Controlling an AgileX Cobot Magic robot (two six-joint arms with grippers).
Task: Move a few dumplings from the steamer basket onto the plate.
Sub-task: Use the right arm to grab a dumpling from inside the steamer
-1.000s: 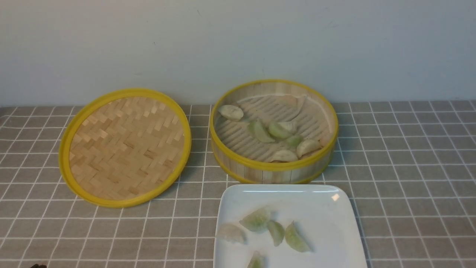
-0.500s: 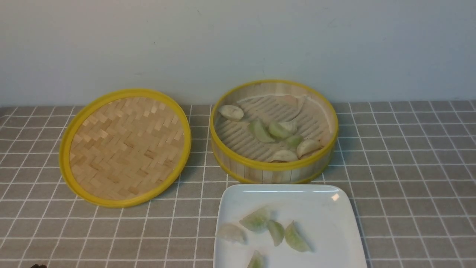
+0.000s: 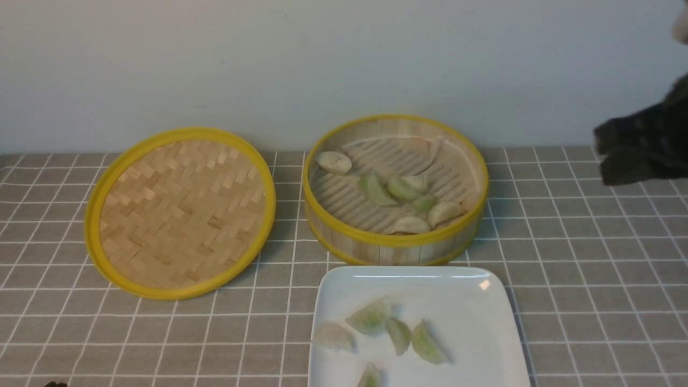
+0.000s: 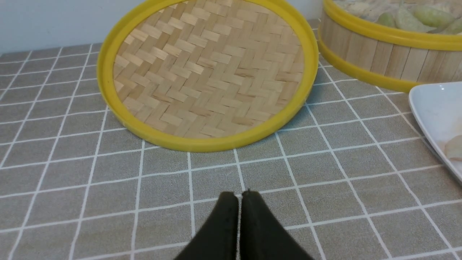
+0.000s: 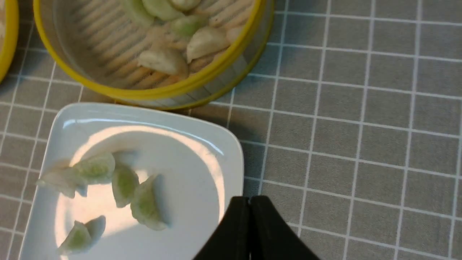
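both claws are pressed together with nothing between the tips. the left claw [image 4: 240, 196] shows against the checked cloth [image 3: 591, 269] on the near side of the lid [image 3: 183, 212], apart from it. the right claw [image 5: 249, 202] shows against the cloth just beside the plate's rim, touching nothing that i can see.

the basket [image 3: 395, 250] stands open at the back by the wall, with the lid leaning against the wall to its left, the two close but not touching. the plate [image 3: 473, 322] sits just in front of the basket, its near edge cut off in my front view.

the dumplings [image 3: 400, 189] are split. several lie on the basket's slat floor, most bunched toward the middle and the front right, and one off-white one sits alone at the back left. five lie on the left half of the plate [image 3: 371, 318]: four green and one pale one farthest left.

a dark blurred shape [image 3: 639, 150] juts in at the right edge of the front view; i can't tell what it is.
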